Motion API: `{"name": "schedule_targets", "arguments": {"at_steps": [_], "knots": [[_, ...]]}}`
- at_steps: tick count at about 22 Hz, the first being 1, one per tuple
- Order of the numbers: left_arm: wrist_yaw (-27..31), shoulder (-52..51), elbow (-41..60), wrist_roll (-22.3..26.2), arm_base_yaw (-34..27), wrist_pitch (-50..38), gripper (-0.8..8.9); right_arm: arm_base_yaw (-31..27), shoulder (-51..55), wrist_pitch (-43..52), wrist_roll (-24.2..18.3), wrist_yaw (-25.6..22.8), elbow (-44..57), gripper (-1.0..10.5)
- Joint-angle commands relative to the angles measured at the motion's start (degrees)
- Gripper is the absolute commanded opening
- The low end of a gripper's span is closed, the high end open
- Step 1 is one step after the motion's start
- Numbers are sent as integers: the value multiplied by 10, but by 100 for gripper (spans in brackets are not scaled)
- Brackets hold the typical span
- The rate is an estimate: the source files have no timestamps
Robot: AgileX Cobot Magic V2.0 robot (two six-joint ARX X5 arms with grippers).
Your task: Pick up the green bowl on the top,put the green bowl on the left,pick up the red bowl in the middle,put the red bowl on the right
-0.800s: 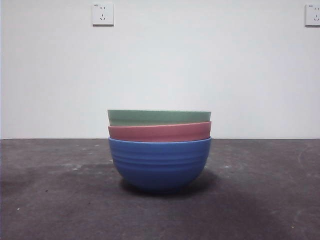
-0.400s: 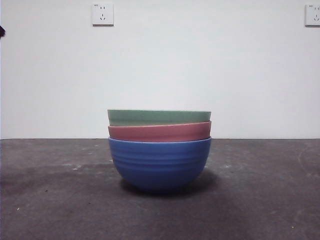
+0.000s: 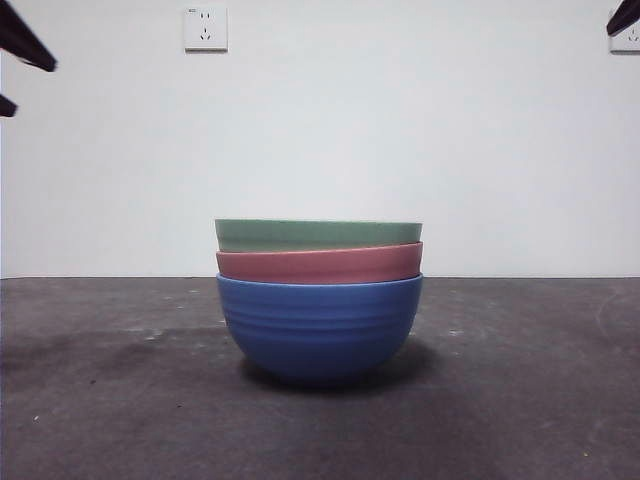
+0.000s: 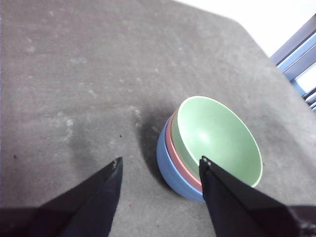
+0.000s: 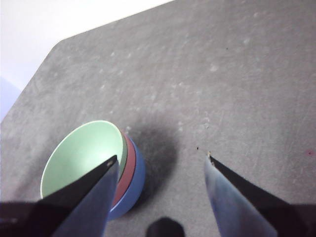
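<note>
Three bowls stand nested in one stack at the table's middle. The green bowl (image 3: 318, 234) is on top, the red bowl (image 3: 319, 265) sits under it, and a blue ribbed bowl (image 3: 319, 327) is at the bottom. The stack also shows in the left wrist view, green bowl (image 4: 217, 138) uppermost, and in the right wrist view (image 5: 81, 155). My left gripper (image 4: 160, 165) is open and empty, high above the table beside the stack. My right gripper (image 5: 160, 160) is open and empty, also high beside the stack. Black tips show at the front view's top left (image 3: 25, 40) and top right (image 3: 624, 18) corners.
The dark grey table (image 3: 120, 400) stretches to both sides of the stack. A white wall with two sockets (image 3: 205, 28) stands behind. The table's far edge and corner show in the wrist views (image 5: 64, 42).
Black arm tips have come into the front view at the top left and top right corners. The bowls have not moved.
</note>
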State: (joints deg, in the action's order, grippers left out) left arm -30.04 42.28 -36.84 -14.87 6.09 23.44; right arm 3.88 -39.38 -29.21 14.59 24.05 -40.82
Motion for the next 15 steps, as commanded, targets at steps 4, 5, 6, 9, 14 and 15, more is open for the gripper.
{"name": "schedule_targets", "arguments": {"at_steps": [4, 5, 6, 9, 14, 15], "knots": [[69, 101, -89, 50, 77, 51, 251, 9, -13, 2, -6, 1, -2, 286], [82, 119, -104, 55, 91, 59, 251, 10, -15, 2, -6, 1, -2, 284], [107, 149, -129, 64, 118, 70, 251, 12, -15, 1, -6, 1, -2, 284], [168, 225, -192, 76, 188, 85, 251, 12, -15, 1, -6, 0, -2, 284], [264, 354, -275, 91, 272, 120, 251, 12, -15, 1, -6, 0, -2, 284], [274, 377, -282, 91, 281, 120, 251, 12, -15, 1, -6, 0, -2, 284]]}}
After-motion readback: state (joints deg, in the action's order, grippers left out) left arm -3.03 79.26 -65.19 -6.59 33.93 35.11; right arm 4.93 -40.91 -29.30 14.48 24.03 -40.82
